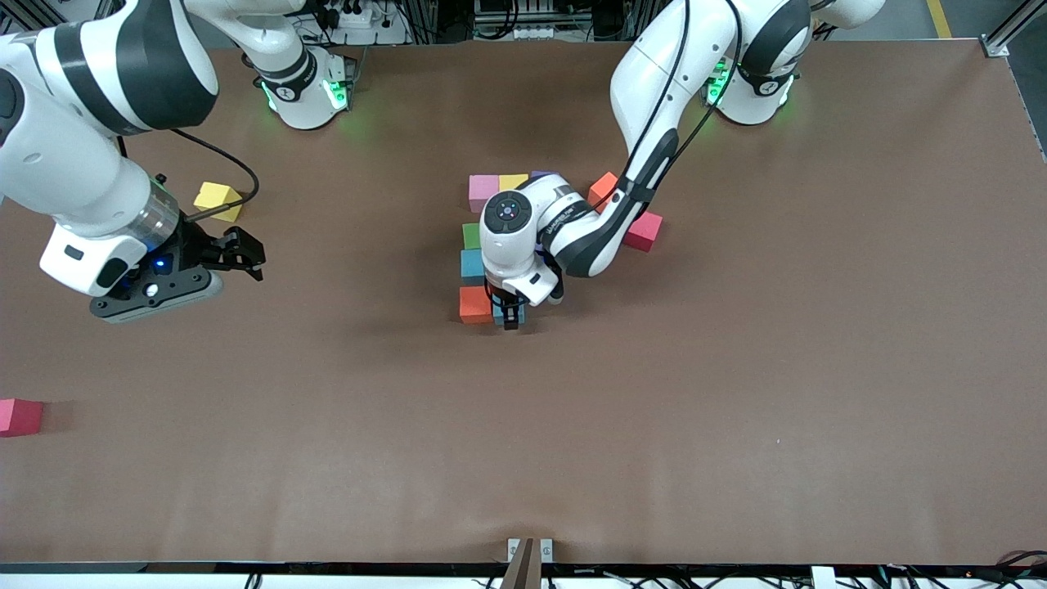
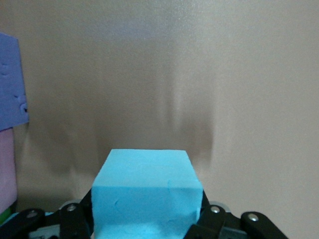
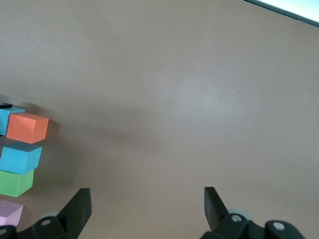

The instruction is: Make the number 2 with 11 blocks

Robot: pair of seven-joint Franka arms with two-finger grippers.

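A column of blocks stands mid-table: pink point(image 1: 483, 192), green point(image 1: 471, 236), light blue point(image 1: 472, 266) and orange point(image 1: 474, 304), nearest the front camera. Yellow point(image 1: 513, 182) and a partly hidden purple block point(image 1: 540, 174) sit beside the pink one. My left gripper point(image 1: 511, 317) is shut on a second light blue block point(image 2: 147, 191), low and right beside the orange block, on its left-arm side. The purple block point(image 2: 10, 84) shows at the edge of the left wrist view. My right gripper point(image 1: 245, 254) hangs open and empty point(image 3: 146, 199) over bare table, with the column point(image 3: 29, 127) in its view.
A loose yellow block point(image 1: 217, 200) lies by the right gripper. Another orange block point(image 1: 604, 190) and a reddish cube point(image 1: 644, 231) lie under the left forearm. A second reddish cube point(image 1: 20, 417) sits at the table's right-arm end. The brown table point(image 1: 736, 409) has room toward the front camera.
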